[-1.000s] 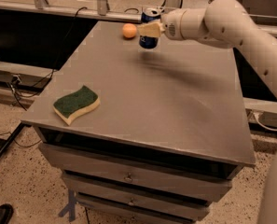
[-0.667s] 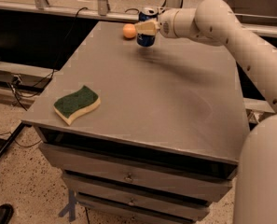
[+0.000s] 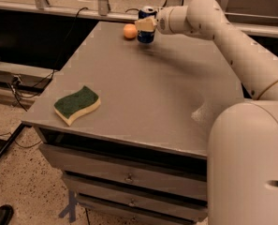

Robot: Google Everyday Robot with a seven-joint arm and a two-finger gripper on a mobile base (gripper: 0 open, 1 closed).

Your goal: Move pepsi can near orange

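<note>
The pepsi can (image 3: pixel 145 35) is dark blue with a silver top and stands upright at the far end of the grey table (image 3: pixel 143 93). My gripper (image 3: pixel 146 24) reaches in from the right and is shut on the can, its pale fingers (image 3: pixel 145 25) across the can's upper half. The orange (image 3: pixel 130 31) is small, round and pale orange. It sits on the table just left of the can, a small gap apart. The can's lettering is hidden from this view.
A green-and-yellow sponge (image 3: pixel 76 105) lies near the table's front left corner. My white arm (image 3: pixel 232 41) spans the right side of the table. Drawers (image 3: pixel 129 177) sit under the front edge. A metal rail (image 3: pixel 73 11) runs behind the table.
The gripper with the can has shifted slightly left, a little closer to the orange. The sponge and orange have not moved.
</note>
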